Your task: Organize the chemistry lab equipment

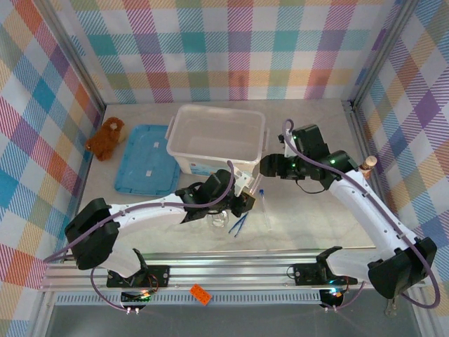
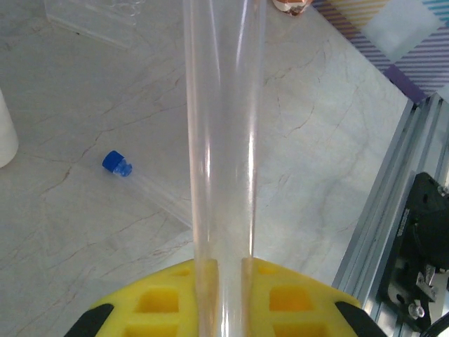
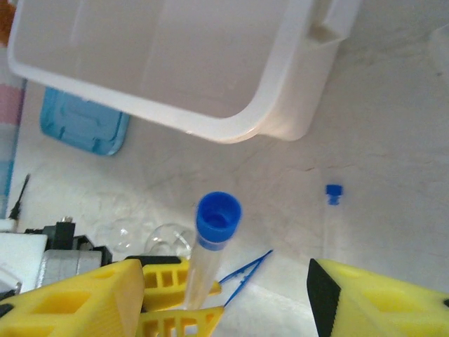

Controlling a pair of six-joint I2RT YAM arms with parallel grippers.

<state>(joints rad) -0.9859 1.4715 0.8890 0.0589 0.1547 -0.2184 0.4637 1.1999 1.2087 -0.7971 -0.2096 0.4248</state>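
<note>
The test tube [image 2: 223, 140] is clamped in the left claw [image 2: 224, 267]. The right wrist view adds its blue cap [image 3: 218, 214], between the right claw's [image 3: 224, 281] parted fingers. A second tube [image 3: 331, 217] lies on the table [image 3: 393, 140] near the tweezers [image 3: 245, 269] and the bin [image 3: 175, 63]. Overhead, there is perhaps a glass dish [image 1: 217, 220] too.

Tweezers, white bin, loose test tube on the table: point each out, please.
blue tweezers [image 3: 245, 269], right wrist view, midway along the arms.
white bin [image 1: 217, 137], top external view, bare inside floor.
loose test tube [image 3: 334, 191], right wrist view, its blue cap.
</note>
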